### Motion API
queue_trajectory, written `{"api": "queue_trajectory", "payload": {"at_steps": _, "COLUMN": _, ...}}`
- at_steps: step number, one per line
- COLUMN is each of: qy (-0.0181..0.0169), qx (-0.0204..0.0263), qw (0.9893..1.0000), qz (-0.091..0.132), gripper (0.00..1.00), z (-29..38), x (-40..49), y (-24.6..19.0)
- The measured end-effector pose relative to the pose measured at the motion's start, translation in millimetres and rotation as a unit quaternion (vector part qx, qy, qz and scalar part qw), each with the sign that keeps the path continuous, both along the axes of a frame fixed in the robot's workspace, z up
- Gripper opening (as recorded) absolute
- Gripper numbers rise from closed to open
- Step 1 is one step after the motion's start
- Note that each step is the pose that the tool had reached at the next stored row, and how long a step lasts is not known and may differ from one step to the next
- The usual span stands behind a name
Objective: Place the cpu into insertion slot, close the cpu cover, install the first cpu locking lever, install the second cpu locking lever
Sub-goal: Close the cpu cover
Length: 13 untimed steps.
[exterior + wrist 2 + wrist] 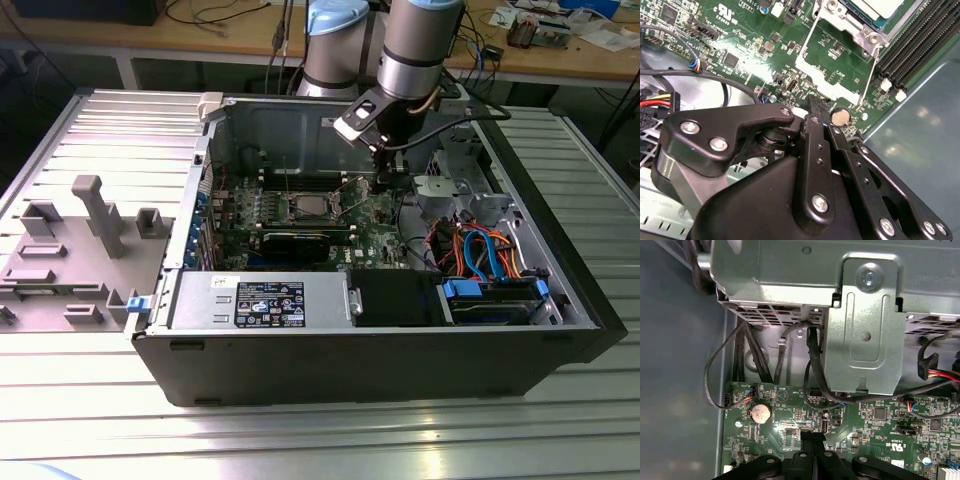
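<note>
An open computer case [380, 360] lies on its side in the middle of a ribbed metal desk [320, 440], with a green circuit board [372, 216] on its floor, in the half nearer the desk's far edge. The insertion slot [307, 207] sits about midway along that board. In the second wrist view the cpu [881, 6] lies flat in it, pale metal face up. The silvery cpu cover [850, 24] appears to stand open beside it, though that view cuts off much of the frame. Two thin wire levers [806, 44] [868, 75] slant away from the socket, unlatched.

The robot arm reaches down into the case. Its black pincer [388, 183] hangs to the exterior view's right of the slot, apart from it, near a grey metal drive cage [865, 330]. In both wrist views the pincer's [815, 102] [812, 436] fingers are pressed together with nothing between them, their tips close over the board beside a round coin battery [760, 413].
</note>
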<state>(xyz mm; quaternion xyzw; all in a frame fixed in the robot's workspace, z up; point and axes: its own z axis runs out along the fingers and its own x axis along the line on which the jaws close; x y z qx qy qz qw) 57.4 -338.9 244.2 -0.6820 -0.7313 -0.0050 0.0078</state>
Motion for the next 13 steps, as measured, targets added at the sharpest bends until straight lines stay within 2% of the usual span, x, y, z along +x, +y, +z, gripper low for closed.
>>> {"api": "queue_trajectory", "payload": {"at_steps": 8, "qy": 0.0012, "qx": 0.0, "qw": 1.0, "qz": 0.007, "gripper": 0.11, "z": -0.6, "x": -4.5, "y": 0.0}}
{"api": "queue_trajectory", "payload": {"at_steps": 10, "qy": 0.0012, "qx": 0.0, "qw": 1.0, "qz": 0.008, "gripper": 0.11, "z": -0.6, "x": -9.8, "y": 0.0}}
{"api": "queue_trajectory", "payload": {"at_steps": 13, "qy": 0.0012, "qx": 0.0, "qw": 1.0, "qz": 0.008, "gripper": 0.11, "z": -0.6, "x": -10.2, "y": 0.0}}
